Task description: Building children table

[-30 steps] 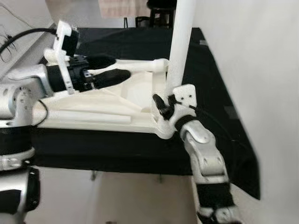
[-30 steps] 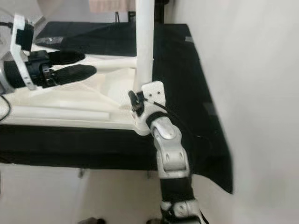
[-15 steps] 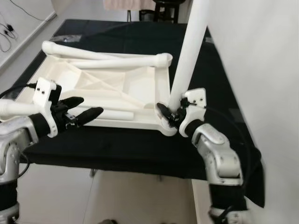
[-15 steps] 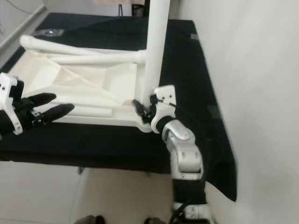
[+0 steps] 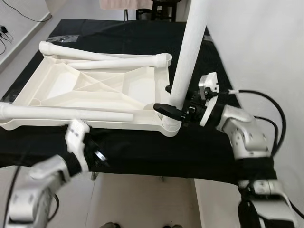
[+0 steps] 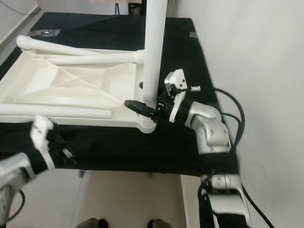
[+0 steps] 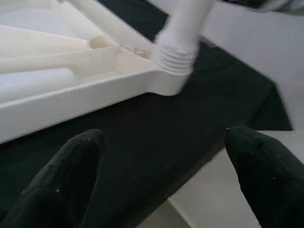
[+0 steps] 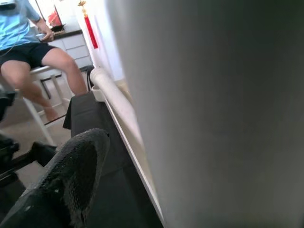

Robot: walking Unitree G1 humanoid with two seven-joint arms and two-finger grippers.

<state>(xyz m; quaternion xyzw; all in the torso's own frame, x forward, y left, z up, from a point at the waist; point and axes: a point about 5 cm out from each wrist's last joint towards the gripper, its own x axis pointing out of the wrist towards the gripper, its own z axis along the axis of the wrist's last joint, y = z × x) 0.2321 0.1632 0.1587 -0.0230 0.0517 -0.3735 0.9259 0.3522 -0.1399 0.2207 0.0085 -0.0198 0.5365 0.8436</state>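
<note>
The upright leg (image 5: pixel 187 57) stands vertical in the corner socket of the upturned tabletop (image 5: pixel 85 90) on the bench (image 5: pixel 142 152), the right gripper (image 5: pixel 176 110) open round its base, the left gripper (image 7: pixel 161 180) spread open nearby.

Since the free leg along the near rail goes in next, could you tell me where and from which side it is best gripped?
Probably mid-shaft, from above. The loose leg lies flat inside the upturned tabletop, along its near rail, so its round top is exposed while the rail guards its front. The left gripper, open and low by the table's front edge, is nearer; the right gripper is at the upright leg.
</note>
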